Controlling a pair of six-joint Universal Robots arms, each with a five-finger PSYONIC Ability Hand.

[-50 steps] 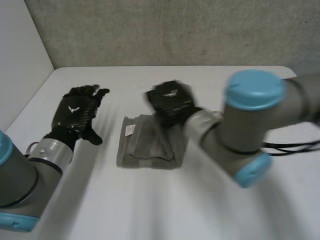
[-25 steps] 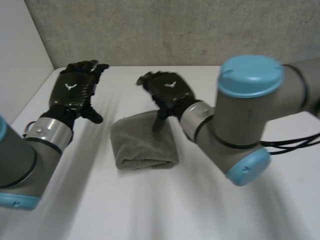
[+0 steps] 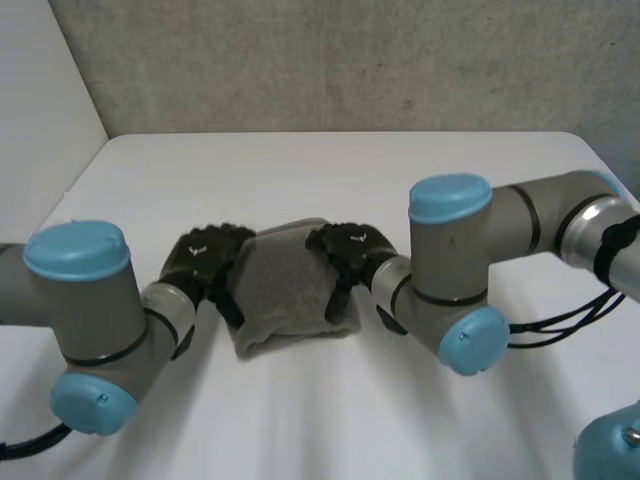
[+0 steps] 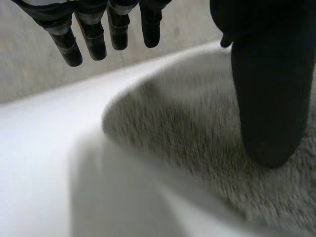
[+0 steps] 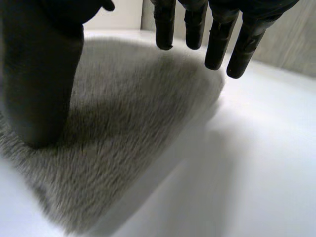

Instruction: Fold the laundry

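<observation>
seemingly the folding was close to finished: the towel [image 3: 288, 295] lay near the middle of the white table [image 3: 330, 410] as a compact, layered bundle. what was left looked like squaring and flattening it, or perhaps one more fold. at its left edge sat the left hand [image 3: 205, 265], its fingers [image 4: 91, 34] straight and loose above the cloth and its thumb [image 4: 269, 98] resting on the pile, gripping nothing. the towel was grey, thick and fuzzy, with rounded corners and an uneven near edge. at its right edge the right hand [image 3: 350, 255] mirrored this, fingers [image 5: 217, 39] straight, thumb [image 5: 42, 89] down on the cloth, holding nothing.
</observation>
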